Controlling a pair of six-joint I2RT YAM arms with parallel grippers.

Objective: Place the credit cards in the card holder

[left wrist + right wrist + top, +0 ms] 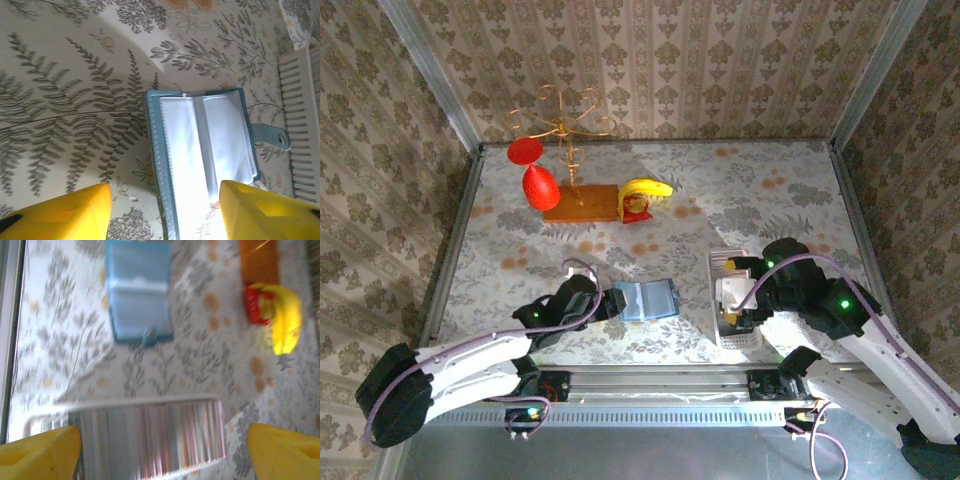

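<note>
The teal-blue card holder [646,299] lies open on the table, its clear sleeves [200,150] facing up and its snap tab pointing right. My left gripper [165,216] is open, and its yellow fingers [65,215] stand on either side of the holder's near end without clamping it. The credit cards [150,440] stand on edge as a striped row in a long white tray [720,262]. Over that tray my right gripper [162,455] hangs open, a finger at each end of the row and nothing held. The card holder [137,300] shows blurred beyond the tray.
A gold wire stand [563,125] with red ornaments [540,183] rises from a wooden base [582,203] at the back. A yellow banana toy [648,190] lies beside it. Metal frame posts and patterned walls close in the table.
</note>
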